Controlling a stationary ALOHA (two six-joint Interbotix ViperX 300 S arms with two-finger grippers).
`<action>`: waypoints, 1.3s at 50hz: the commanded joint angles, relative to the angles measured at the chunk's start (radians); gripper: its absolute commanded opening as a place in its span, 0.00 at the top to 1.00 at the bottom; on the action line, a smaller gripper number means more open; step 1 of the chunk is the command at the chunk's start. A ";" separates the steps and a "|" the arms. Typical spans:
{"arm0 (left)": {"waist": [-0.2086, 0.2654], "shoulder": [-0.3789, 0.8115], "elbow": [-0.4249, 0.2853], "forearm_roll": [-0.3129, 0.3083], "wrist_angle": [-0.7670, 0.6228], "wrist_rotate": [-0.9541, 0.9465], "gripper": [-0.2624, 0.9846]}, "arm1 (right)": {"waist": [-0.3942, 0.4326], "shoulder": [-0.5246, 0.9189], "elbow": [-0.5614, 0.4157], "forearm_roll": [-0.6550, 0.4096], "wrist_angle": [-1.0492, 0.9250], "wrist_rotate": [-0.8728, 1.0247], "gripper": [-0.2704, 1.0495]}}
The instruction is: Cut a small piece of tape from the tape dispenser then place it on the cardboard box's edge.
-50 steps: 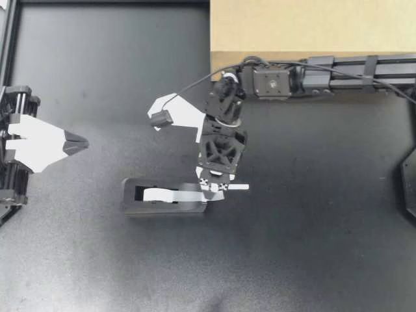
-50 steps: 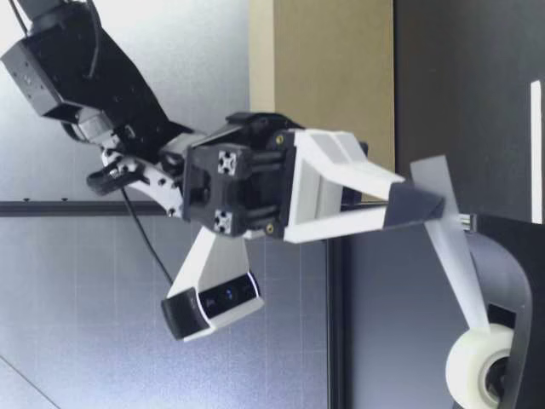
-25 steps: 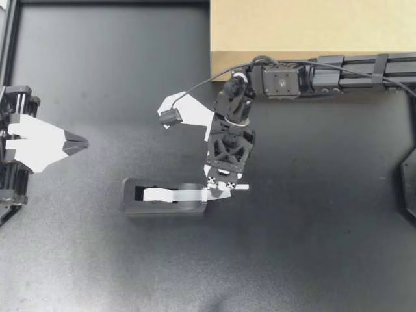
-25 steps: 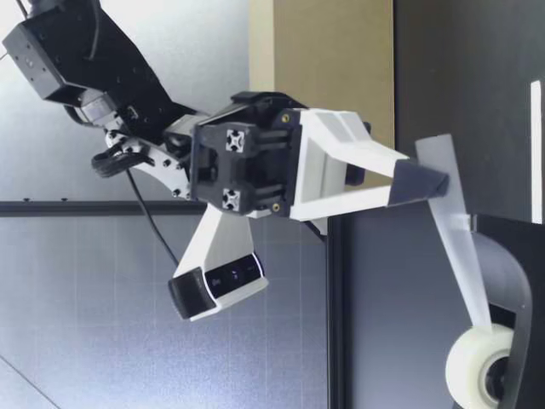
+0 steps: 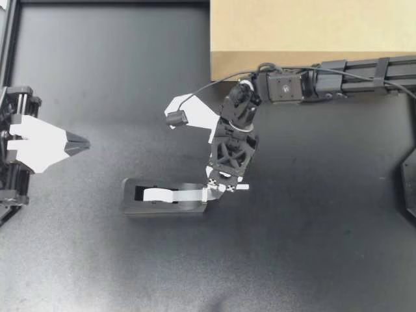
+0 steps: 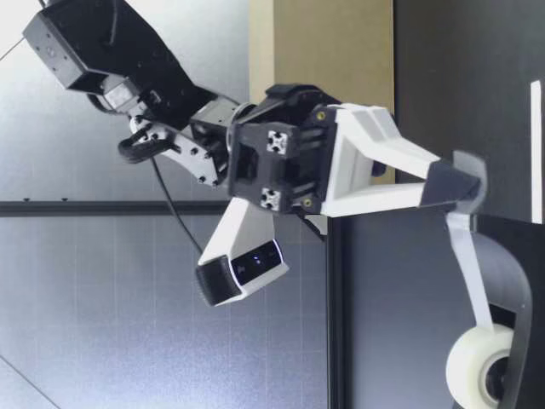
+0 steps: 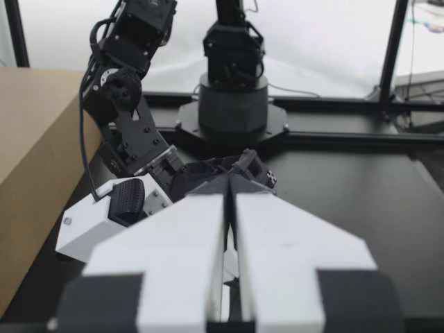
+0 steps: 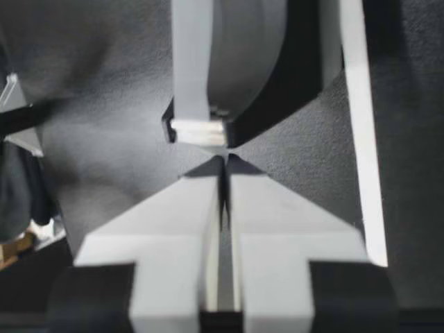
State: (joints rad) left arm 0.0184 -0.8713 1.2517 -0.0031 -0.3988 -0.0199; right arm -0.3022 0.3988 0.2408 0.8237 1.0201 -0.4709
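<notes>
Our right gripper point(image 5: 213, 192) comes in from the right side of the table point(image 5: 312, 260) and points down at one end of the tape dispenser point(image 5: 162, 198). The dispenser stands near the middle of the table, well apart from the cardboard box point(image 5: 312, 26), which is at the far edge. The right arm stretches along the front side of this box. In the low view the jaws of the right gripper are closed on the tape strip point(image 6: 467, 264), with one finger on each side of it. The strip runs from the tips down to the tape roll point(image 6: 471, 368) in the dispenser, with a bend at the dispenser's cutting end, and a short end of it sticks out above the tips. In the right wrist view the two fingers are pressed together, and their tips are just beside the end of the dispenser, where the strip leaves it. Our left gripper point(image 5: 81, 142) is at the left side of the table, well apart from the dispenser and turned toward it. Its jaws are closed too, with nothing between them. The left wrist view shows the same: the two white fingers lie one against the other, and the right arm is ahead of them with the box beside it.
</notes>
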 commanded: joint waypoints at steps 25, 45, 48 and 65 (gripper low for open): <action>0.002 0.207 -0.074 -0.051 -0.026 -0.002 0.87 | 0.000 -0.265 0.043 -0.117 -0.081 0.011 0.83; 0.002 0.451 -0.210 -0.064 -0.081 -0.003 0.66 | 0.087 -0.453 0.124 -0.275 -0.367 0.014 0.84; 0.002 0.474 -0.232 -0.064 -0.083 -0.003 0.58 | 0.089 -0.457 0.126 -0.281 -0.391 0.012 0.84; 0.002 0.580 -0.318 -0.077 -0.091 -0.005 0.42 | 0.104 -0.476 0.110 -0.324 -0.463 0.008 0.84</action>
State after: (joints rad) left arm 0.0184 -0.2976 0.9679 -0.0752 -0.4725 -0.0245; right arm -0.2086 -0.0383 0.3789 0.5031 0.5722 -0.4617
